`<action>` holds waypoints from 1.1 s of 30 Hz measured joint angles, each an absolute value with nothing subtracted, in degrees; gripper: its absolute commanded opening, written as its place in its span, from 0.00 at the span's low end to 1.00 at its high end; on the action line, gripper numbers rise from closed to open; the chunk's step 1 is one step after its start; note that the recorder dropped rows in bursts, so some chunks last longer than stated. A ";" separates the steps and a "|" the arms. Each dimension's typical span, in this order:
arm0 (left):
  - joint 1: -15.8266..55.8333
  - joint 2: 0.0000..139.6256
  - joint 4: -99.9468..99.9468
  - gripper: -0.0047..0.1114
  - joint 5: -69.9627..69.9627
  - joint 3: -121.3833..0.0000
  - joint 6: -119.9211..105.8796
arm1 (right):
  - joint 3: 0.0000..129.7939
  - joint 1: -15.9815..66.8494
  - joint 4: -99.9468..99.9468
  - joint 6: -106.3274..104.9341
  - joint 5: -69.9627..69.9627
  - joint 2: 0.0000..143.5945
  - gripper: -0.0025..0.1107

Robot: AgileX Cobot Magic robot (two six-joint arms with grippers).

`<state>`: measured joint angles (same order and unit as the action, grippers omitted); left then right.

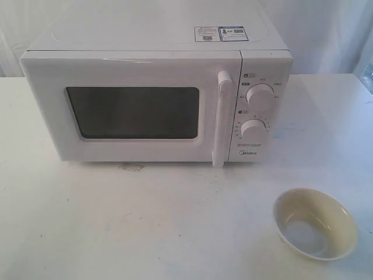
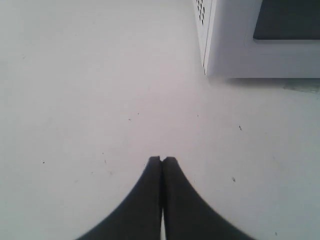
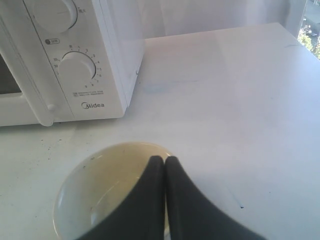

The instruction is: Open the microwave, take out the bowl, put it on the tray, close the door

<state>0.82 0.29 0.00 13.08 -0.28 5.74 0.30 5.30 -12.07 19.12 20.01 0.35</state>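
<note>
The white microwave (image 1: 157,41) stands at the back of the table with its door (image 1: 134,73) shut and the bar handle (image 1: 221,119) on the door's right edge. The cream-yellow bowl (image 1: 315,223) sits upright and empty on the bare table, front right of the microwave. My right gripper (image 3: 164,159) is shut and empty, its tips in line with the bowl's (image 3: 100,185) rim. My left gripper (image 2: 162,159) is shut and empty over bare table near the microwave's (image 2: 240,55) left front corner. Neither gripper shows in the exterior view. The tray is out of view.
Two round knobs (image 1: 260,95) (image 1: 254,129) sit on the microwave's right panel. A small brownish stain (image 1: 133,167) marks the white table (image 1: 145,221) just in front of the door. The table's right edge (image 3: 300,45) runs close to a bright window.
</note>
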 measured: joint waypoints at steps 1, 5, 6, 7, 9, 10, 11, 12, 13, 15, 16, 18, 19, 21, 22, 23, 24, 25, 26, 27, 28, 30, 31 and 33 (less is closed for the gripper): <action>0.82 0.29 0.00 0.04 13.14 -0.28 5.61 | 0.30 5.30 -12.07 19.12 20.01 0.35 0.02; 0.82 0.29 0.00 0.04 13.14 -0.28 5.51 | 0.30 5.30 -12.07 19.12 20.01 0.35 0.02; 0.82 0.29 0.00 0.04 13.14 -0.28 5.51 | 0.30 5.30 -12.07 19.12 20.01 0.35 0.02; 0.82 0.29 0.00 0.04 13.14 -0.28 5.51 | 0.30 5.30 -12.07 19.12 20.01 0.35 0.02; 0.82 0.29 0.00 0.04 13.14 -0.28 5.51 | 0.30 5.30 -12.07 19.12 20.01 0.35 0.02; 0.82 0.29 0.00 0.04 13.14 -0.28 5.51 | 0.30 5.30 -12.07 19.12 20.01 0.35 0.02; 0.82 0.29 0.00 0.04 13.14 -0.28 5.51 | 0.30 5.30 -12.07 19.12 20.01 0.35 0.02; 0.82 0.29 0.00 0.04 13.14 -0.28 5.51 | 0.30 5.30 -12.07 19.12 20.01 0.35 0.02; 0.82 0.29 0.00 0.04 13.14 -0.28 5.51 | 0.30 5.30 -12.07 19.12 20.01 0.35 0.02; 0.82 0.29 0.00 0.04 13.14 -0.28 5.51 | 0.30 5.30 -12.07 19.12 20.01 0.35 0.02; 0.82 0.29 0.00 0.04 13.14 -0.28 5.51 | 0.30 5.30 -12.07 19.12 20.01 0.35 0.02; 0.82 0.29 0.00 0.04 13.14 -0.28 5.48 | 0.30 5.30 -12.07 19.12 20.01 0.35 0.02; 0.82 0.29 0.00 0.04 13.14 -0.28 5.48 | 0.30 5.30 -12.07 19.12 20.01 0.35 0.02; 0.82 0.29 0.00 0.04 13.14 -0.28 5.38 | 0.30 5.30 -12.07 19.12 20.01 0.35 0.02; 0.82 0.29 0.00 0.04 13.14 -0.28 5.38 | 0.30 5.30 -12.07 19.12 20.01 0.35 0.02; 0.82 0.29 0.00 0.04 13.14 -0.28 5.38 | 0.30 5.30 -12.07 19.12 20.01 0.35 0.02; 0.82 0.29 0.00 0.04 13.14 -0.28 5.38 | 0.30 5.30 -12.07 19.12 20.01 0.35 0.02; 0.82 0.29 0.00 0.04 13.14 -0.28 5.38 | 0.30 5.30 -12.07 19.12 20.01 0.35 0.02; 0.82 0.29 0.00 0.04 13.14 -0.28 5.38 | 0.30 5.30 -12.07 19.12 20.01 0.35 0.02; 0.82 0.29 0.00 0.04 13.14 -0.28 5.38 | 0.30 5.30 -12.07 19.12 20.01 0.35 0.02; 0.82 0.29 0.00 0.04 13.14 -0.28 5.38 | 0.30 5.30 -12.07 19.12 20.01 0.35 0.02; 0.82 0.29 0.00 0.04 13.14 -0.28 5.38 | 0.30 5.30 -12.07 19.54 20.01 0.35 0.02; 0.82 0.29 0.00 0.04 13.14 -0.28 5.38 | 0.30 5.30 -12.07 19.81 20.01 0.35 0.02; 0.82 0.29 0.00 0.04 13.14 -0.28 5.38 | 0.30 5.30 -12.07 19.93 20.01 0.35 0.02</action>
